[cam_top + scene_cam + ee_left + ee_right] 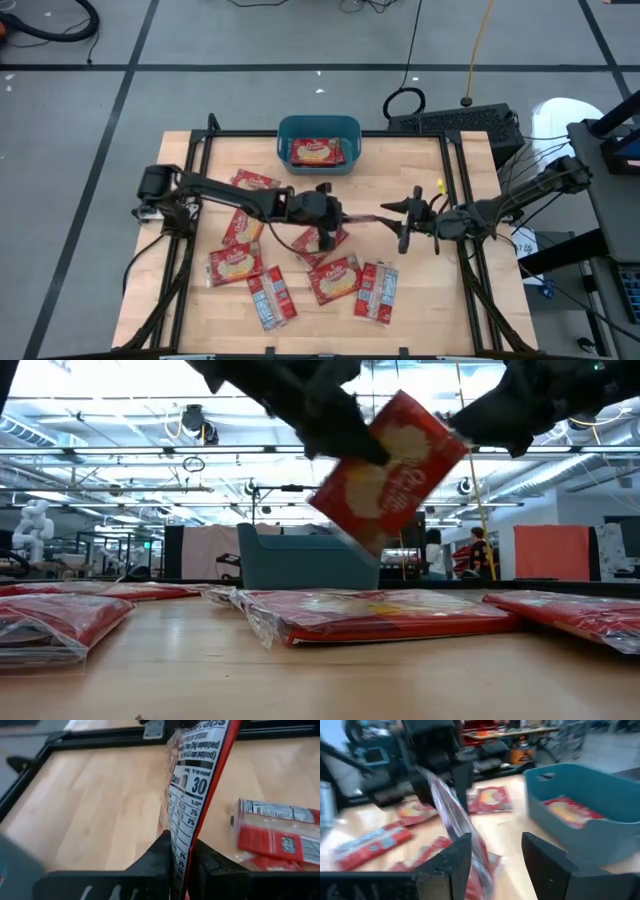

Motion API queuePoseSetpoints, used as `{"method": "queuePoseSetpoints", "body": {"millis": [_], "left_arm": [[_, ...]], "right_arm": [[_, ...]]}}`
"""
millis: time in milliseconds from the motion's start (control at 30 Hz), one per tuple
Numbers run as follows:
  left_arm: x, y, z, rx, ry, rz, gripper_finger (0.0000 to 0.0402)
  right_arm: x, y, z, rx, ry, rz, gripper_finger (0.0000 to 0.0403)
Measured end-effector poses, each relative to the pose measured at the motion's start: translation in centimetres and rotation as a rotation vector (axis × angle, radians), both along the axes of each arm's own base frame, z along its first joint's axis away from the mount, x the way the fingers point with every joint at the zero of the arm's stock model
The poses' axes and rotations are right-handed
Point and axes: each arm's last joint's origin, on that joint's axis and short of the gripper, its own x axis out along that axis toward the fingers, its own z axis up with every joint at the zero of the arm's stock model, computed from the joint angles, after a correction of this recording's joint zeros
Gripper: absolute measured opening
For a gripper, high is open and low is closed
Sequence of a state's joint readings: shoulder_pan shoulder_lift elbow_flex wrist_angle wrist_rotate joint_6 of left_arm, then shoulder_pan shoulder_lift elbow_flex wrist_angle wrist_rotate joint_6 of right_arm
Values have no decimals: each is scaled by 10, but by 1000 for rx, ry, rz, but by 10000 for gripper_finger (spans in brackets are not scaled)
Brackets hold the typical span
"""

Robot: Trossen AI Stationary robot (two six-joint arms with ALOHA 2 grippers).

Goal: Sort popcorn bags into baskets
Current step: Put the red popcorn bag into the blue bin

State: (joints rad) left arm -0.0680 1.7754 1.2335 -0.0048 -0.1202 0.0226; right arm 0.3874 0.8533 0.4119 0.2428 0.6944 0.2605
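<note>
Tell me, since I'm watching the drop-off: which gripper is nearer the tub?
Left. The left gripper sits just in front of the tub; the right gripper is farther to its right.

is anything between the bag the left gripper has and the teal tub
Nothing visible does. The left gripper holds a popcorn bag raised above the table, and the wood between it and the tub at the far edge is bare. The right gripper stands open off to one side, not in that path.

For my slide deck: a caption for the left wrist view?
Left gripper pinches a popcorn bag by its edge above the wooden table.
</note>
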Motion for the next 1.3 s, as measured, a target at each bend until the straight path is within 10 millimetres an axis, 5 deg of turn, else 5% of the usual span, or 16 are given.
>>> {"method": "queuePoseSetpoints", "body": {"millis": [267,467,633,967,1100,1300], "left_arm": [[-42,15,37,-1,122,41,20],[-80,29,89,46,1,104,36],[-113,35,109,63,-136,207,30],[-135,17,58,20,-723,153,39],[-134,15,30,3,-880,155,39],[-118,12,14,-10,-995,113,29]], "right_arm": [[1,-1,-2,-41,17,-41,169],[-4,-4,-25,-23,-70,-36,169],[-11,-7,-46,3,-145,-40,169],[5,-9,-41,-31,-130,-54,169],[20,-11,-15,-65,-175,-3,169],[46,-13,39,-188,-157,47,169]]}}
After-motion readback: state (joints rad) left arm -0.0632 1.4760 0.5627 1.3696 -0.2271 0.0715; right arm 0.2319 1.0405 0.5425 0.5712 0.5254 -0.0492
